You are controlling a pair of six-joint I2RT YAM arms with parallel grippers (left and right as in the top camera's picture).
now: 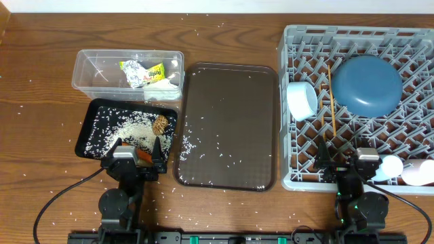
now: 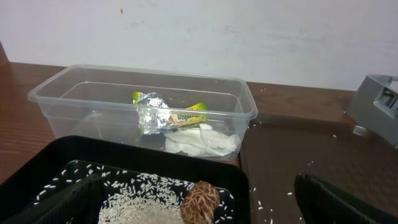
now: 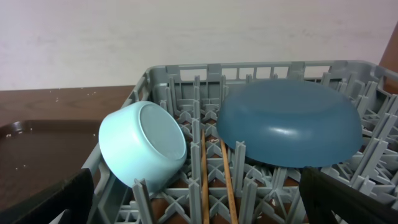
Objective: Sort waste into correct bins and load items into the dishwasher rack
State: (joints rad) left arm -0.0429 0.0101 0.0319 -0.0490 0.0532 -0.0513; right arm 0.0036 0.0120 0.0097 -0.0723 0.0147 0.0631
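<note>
Brown wooden tabletop (image 1: 41, 68) carries a clear plastic rectangular tub (image 2: 249, 99), where the green-yellow printed wrapper (image 2: 168, 115), its lettering only partly readable, lies just beside the crumpled white tissue (image 2: 202, 142). Left gripper (image 1: 136, 152) and right gripper (image 1: 341, 159) both gape wide, holding nothing.

The left jaws hide most of the orange carrot (image 1: 144, 158), the small pink cup (image 1: 422, 174) runs off the overhead view's right edge, and the chopsticks (image 3: 214, 180) are cut by the right wrist view's bottom edge
</note>
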